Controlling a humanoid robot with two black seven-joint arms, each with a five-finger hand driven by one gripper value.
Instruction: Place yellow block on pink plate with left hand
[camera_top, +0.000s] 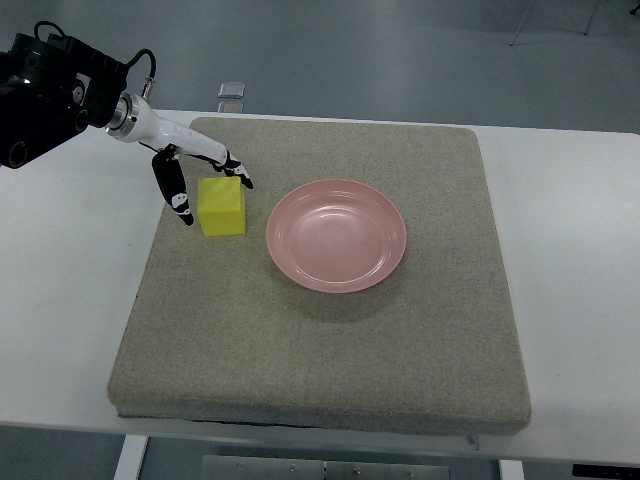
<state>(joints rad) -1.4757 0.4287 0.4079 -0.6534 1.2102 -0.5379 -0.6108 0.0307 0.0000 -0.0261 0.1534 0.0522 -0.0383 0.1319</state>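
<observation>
A yellow block (222, 206) sits on the grey mat (320, 330), just left of the pink plate (336, 235), which lies near the mat's middle with nothing on it. My left hand (214, 200) reaches in from the upper left, its fingers spread around the block: one finger (176, 195) hangs down along the block's left side, another finger (234, 170) lies over its top rear edge. The fingers are not closed on the block, and it rests flat on the mat.
The mat covers most of a white table (570, 260). A small clear object (232, 91) lies at the table's far edge behind the mat. The grey floor shows beyond.
</observation>
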